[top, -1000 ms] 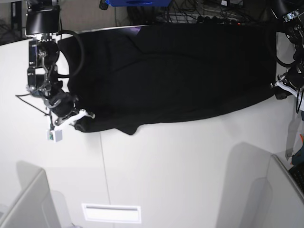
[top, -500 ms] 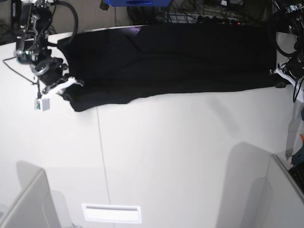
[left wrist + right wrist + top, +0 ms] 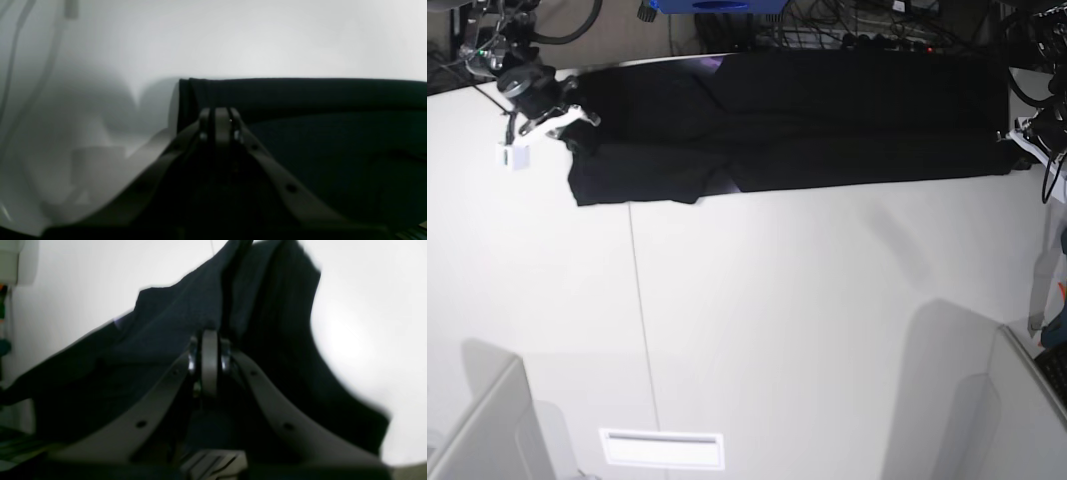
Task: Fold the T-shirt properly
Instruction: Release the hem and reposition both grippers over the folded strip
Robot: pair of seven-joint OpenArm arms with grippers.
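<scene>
Near edge carried back, T-shirt now a narrow black band

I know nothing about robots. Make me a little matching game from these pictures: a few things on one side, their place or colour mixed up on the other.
Things:
1. T-shirt
2. right gripper
3. left gripper
4. table

Descriptions:
A. white
B. at the cloth's end on the base view's right
C. black, spread along the far edge
D. at the cloth's end on the base view's left

Pairs: 1-C, 2-D, 3-B, 4-A
</scene>
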